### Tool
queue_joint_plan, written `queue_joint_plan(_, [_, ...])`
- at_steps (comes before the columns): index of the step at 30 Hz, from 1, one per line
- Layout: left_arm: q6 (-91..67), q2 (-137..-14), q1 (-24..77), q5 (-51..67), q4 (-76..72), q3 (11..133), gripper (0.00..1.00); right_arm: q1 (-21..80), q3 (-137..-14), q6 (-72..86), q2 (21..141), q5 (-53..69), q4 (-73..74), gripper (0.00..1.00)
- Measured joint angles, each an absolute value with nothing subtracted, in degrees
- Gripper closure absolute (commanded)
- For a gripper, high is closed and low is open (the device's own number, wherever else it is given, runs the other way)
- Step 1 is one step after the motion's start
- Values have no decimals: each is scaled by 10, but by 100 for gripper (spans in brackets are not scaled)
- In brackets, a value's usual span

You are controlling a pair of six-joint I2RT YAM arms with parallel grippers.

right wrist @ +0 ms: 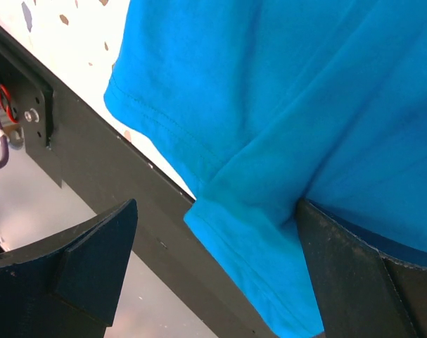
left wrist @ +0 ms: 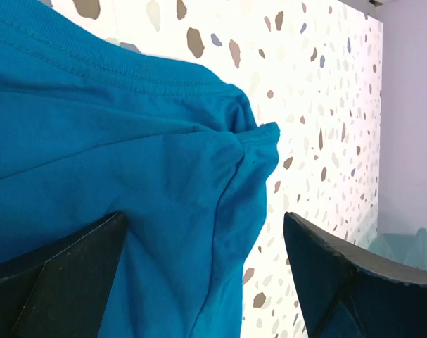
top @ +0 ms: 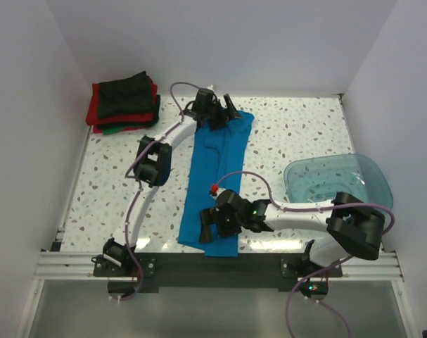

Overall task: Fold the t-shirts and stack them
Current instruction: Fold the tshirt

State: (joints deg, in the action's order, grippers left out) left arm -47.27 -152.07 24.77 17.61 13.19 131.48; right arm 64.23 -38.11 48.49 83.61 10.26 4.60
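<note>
Blue t-shirt (top: 217,169) lies lengthwise mid-frame; left hand (top: 224,116) reaches over its upper end, right hand (top: 207,227) its lower, both spread.

Surroundings on the speckled table (top: 304,134).
A translucent blue-green tub (top: 368,165) stands upright at the right side, near the white wall (top: 403,84); a black rail (top: 220,269) runs along the near edge.

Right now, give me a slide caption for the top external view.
Left gripper at the far end, right gripper at the near end of the blue t-shirt.
</note>
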Motion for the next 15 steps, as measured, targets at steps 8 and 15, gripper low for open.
queue_joint_plan(8, [-514,-1538,252,115,121,1340,0,653,-442,468,850,95,160,1])
queue_joint_plan(15, [-545,-1537,251,43,111,1338,0,655,-467,470,752,30,259,1])
